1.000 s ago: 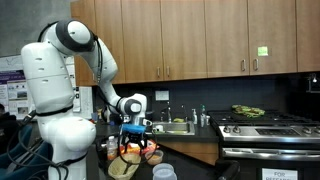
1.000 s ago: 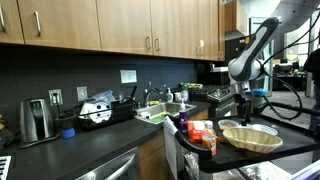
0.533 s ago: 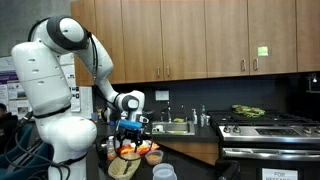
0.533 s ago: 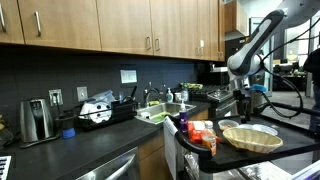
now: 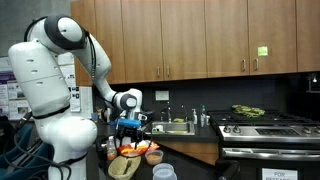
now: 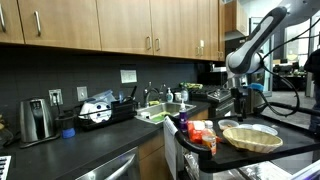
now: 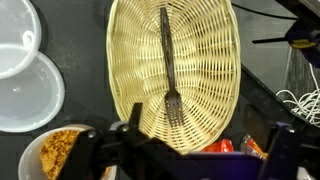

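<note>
the gripper (image 7: 190, 152) hangs wide open and empty above the wicker basket (image 7: 205, 60), whose hollow cradles a black fork (image 7: 168, 70) lengthwise

Open air over the basket, clutter round its rim

The gripper (image 7: 190, 152) hung with jaws spread wide above the wicker basket (image 7: 210, 60). In an exterior view the basket (image 6: 250, 137) had clear air over it. Inside, only a black fork (image 7: 168, 60) lay along the middle, with bare weave on either side. To the left, two clear plastic lids (image 7: 30, 95) and a bowl of food (image 7: 55, 155) crowded the counter. Cables (image 7: 295, 100) lay to the right, and a red packet (image 7: 222, 146) sat at the near rim.
</note>
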Controlling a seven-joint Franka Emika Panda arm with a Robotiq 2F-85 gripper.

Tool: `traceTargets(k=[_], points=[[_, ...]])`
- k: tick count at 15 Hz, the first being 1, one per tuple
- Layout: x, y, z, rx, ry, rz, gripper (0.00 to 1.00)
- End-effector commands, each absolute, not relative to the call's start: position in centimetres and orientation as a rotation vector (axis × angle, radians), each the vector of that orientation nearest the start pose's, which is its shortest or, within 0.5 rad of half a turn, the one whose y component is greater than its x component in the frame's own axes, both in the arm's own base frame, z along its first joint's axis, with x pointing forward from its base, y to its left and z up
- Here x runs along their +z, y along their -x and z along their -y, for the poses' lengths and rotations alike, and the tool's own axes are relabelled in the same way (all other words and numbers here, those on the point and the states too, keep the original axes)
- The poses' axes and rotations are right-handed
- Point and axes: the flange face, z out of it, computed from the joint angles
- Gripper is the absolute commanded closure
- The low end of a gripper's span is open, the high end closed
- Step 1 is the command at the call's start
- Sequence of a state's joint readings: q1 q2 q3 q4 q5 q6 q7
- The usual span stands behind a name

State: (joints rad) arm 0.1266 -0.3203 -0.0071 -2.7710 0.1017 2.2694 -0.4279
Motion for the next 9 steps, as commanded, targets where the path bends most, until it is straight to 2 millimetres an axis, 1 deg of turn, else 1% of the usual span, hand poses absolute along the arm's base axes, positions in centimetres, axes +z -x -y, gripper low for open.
traceTargets(k=[1, 4, 9], points=[[29.8, -35.1, -5.5, 0.215, 2.987, 0.729, 0.00], [29.7, -35.3, -6.0, 0.213, 3.022, 0.731, 0.00], [29.5, -34.8, -6.9, 0.281, 3.053, 0.644, 0.00]])
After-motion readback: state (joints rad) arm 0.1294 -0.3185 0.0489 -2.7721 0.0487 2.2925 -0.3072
